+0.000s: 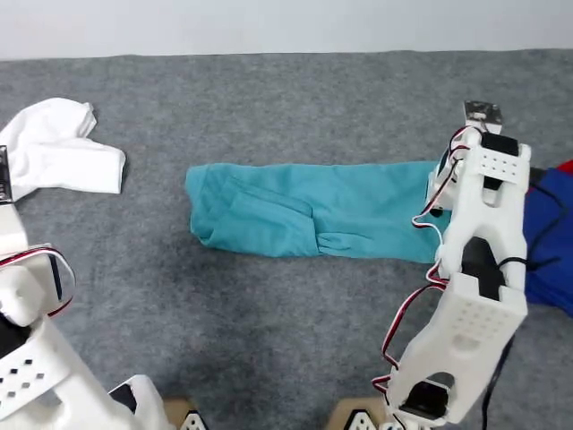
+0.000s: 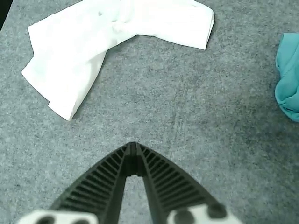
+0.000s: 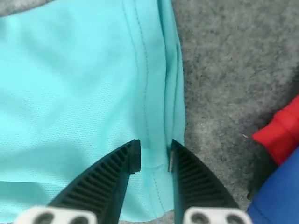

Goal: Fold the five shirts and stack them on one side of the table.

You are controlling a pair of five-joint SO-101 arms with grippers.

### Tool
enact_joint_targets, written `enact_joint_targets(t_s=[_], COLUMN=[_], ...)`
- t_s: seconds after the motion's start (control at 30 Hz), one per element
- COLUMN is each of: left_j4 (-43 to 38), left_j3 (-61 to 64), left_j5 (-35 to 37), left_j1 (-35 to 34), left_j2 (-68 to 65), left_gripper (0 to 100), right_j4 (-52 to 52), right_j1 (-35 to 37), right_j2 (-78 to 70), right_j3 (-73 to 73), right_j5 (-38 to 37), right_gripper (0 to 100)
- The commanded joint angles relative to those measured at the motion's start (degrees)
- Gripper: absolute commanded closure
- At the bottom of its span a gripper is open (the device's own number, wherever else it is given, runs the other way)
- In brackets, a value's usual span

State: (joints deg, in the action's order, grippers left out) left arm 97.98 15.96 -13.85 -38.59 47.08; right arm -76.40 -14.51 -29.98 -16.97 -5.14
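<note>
**Inspector:** Where does each shirt lie on the tabletop (image 1: 269, 358)?

**Technician:** The teal shirt (image 1: 304, 219) lies across the middle, folded into a long band that runs from left to right. The white shirt (image 1: 58, 152) lies crumpled near the left edge, toward the far side. The blue shirt (image 1: 548, 242) lies at the right edge, and the red shirt (image 1: 564, 167) shows just beyond it at the same edge.

**Inspector:** What is the condition of the left pincer (image 2: 134, 148)?

**Technician:** Its tips meet with no gap and nothing is held between them. It hangs over bare grey tabletop, with the white shirt on the far side of it and well apart from it.

**Inspector:** And the right pincer (image 3: 152, 153)?

**Technician:** It is parted by a narrow gap. The stitched hem at the right end of the teal shirt runs between the two tips. The cloth there lies flat, not gathered. The red and blue shirts lie just beside this end, separated from it by a strip of bare tabletop.
</note>
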Motion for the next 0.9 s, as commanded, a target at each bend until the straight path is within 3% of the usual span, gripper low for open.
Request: enact_joint_targets(t_s=[0.0,0.3,0.87], left_j4=[-1.3,-1.3,-1.3], left_j3=[1.1,2.1,2.1], left_j5=[0.0,0.0,0.0], left_j1=[0.0,0.0,0.0], left_j2=[0.4,0.7,0.4], left_gripper=[100,100,100], right_j4=[-0.2,0.7,-0.7], right_j1=[0.6,0.6,0.2], right_j2=[0.3,0.8,-1.0], right_j3=[-3.3,-3.4,-14.0], right_j5=[0.7,0.4,0.3], right_gripper=[90.2,97.6,97.9])
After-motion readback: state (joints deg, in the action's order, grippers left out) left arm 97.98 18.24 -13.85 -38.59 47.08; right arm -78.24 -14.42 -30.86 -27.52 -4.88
